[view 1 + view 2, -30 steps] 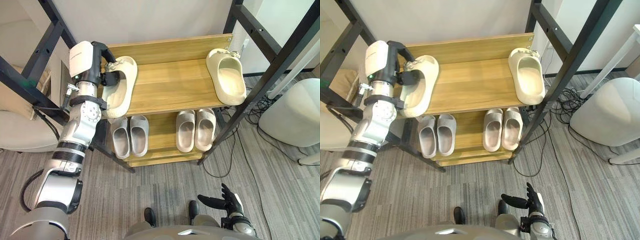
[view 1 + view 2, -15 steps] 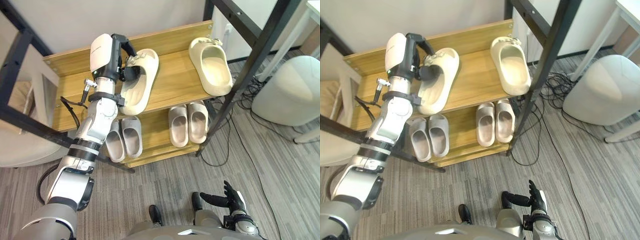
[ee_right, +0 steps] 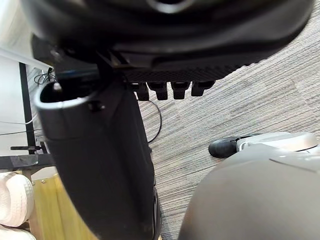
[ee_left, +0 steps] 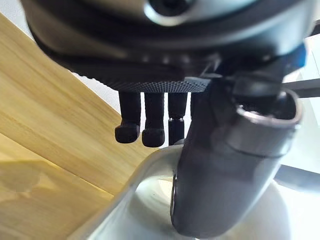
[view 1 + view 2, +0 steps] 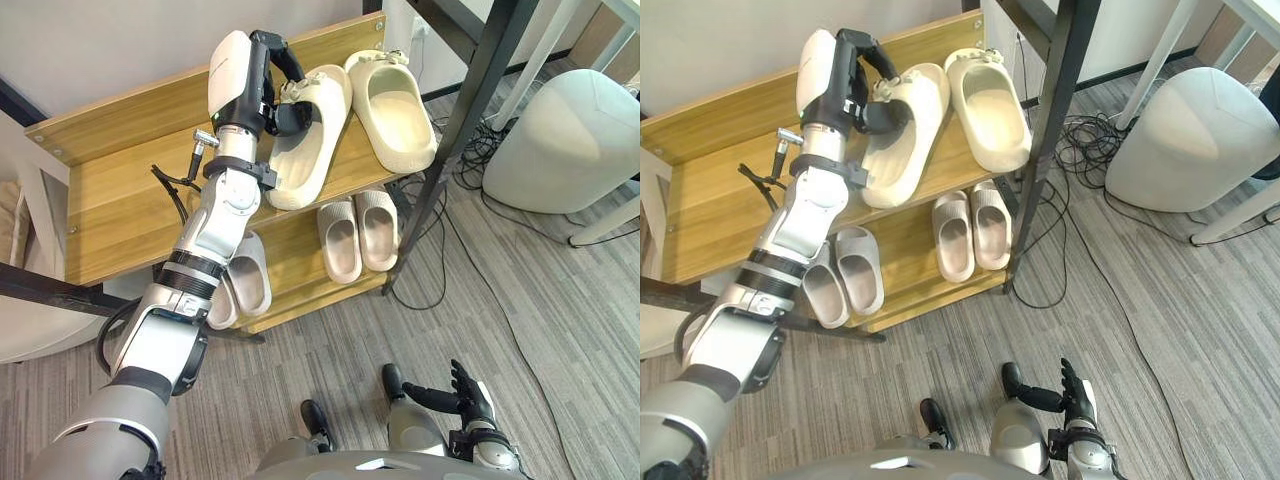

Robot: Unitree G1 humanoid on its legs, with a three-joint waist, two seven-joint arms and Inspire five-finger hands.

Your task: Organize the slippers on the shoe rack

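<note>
The left hand pinches the slipper at its strap edge, a sound hold on what is probably light, springy foam.

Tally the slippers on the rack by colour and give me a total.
Cream slippers, top shelf: 2, one gripped by the left robot hand
Grey slippers, lower shelf: 4
Total: 6
</note>
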